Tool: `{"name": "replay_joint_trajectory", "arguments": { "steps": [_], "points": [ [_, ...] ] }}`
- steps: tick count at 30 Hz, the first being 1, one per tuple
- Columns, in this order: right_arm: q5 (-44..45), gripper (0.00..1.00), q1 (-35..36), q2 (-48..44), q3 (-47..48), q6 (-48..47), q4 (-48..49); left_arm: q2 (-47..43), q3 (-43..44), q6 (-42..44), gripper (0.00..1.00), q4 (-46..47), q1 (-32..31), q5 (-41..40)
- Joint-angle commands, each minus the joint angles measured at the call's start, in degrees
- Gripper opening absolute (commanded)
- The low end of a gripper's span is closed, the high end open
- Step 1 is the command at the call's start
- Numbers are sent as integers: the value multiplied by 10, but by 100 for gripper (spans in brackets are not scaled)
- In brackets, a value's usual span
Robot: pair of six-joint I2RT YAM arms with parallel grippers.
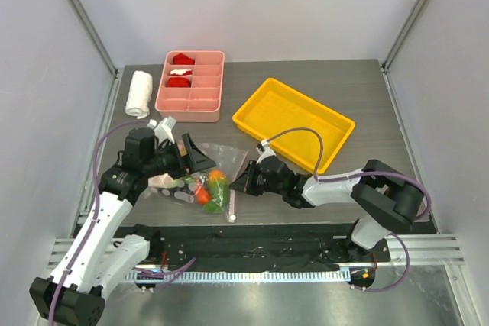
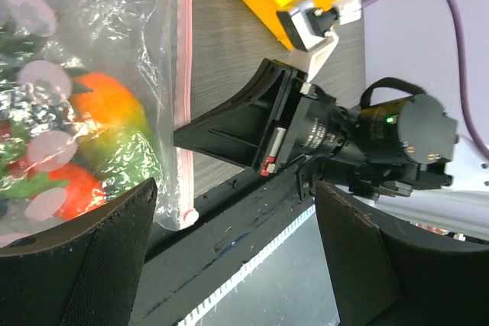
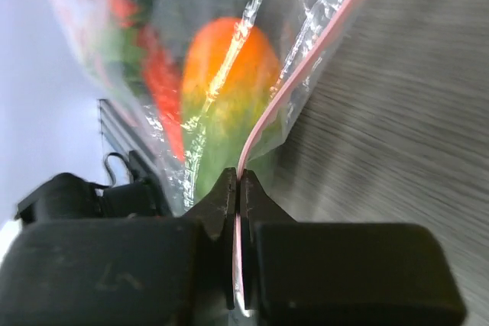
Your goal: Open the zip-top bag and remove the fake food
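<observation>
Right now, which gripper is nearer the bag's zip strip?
Right. The right gripper is shut on the zip strip itself. The left gripper is open above the bag, off the strip and not touching it.

Right hand (image 1: 237, 181) pinches zip-top bag (image 1: 220, 159) strip, blocking that edge; open gap toward yellow tray (image 1: 294, 116)

Cutting off the clear floppy plastic zip-top bag (image 2: 114, 28) at the left wrist view's top and left edges. Blurring the orange-green toy mango (image 3: 225, 89) and grey desk (image 3: 405, 112) in the right wrist view.
</observation>
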Motion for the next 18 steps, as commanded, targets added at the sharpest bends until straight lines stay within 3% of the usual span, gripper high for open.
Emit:
{"name": "replay_joint_trajectory", "arguments": {
  "steps": [1, 7, 9, 13, 14, 18],
  "points": [
    [3, 1, -9, -73, 77, -47, -48, -4, 37, 30, 83, 21, 4, 31],
    [-49, 2, -55, -96, 204, -97, -200, 7, 20, -40, 84, 181, 3, 76],
    [-64, 1, -75, -83, 276, -155, -293, 24, 53, -31, 83, 175, 2, 76],
    [-173, 2, -102, -75, 369, -291, -326, 52, 112, 6, 83, 161, -5, 85],
    [-211, 1, -101, -68, 392, -382, -382, 58, 128, 21, 83, 147, -5, 70],
    [-221, 1, -101, -35, 475, -544, -499, 93, 254, 75, 87, 48, -5, -17]
  ]
}}
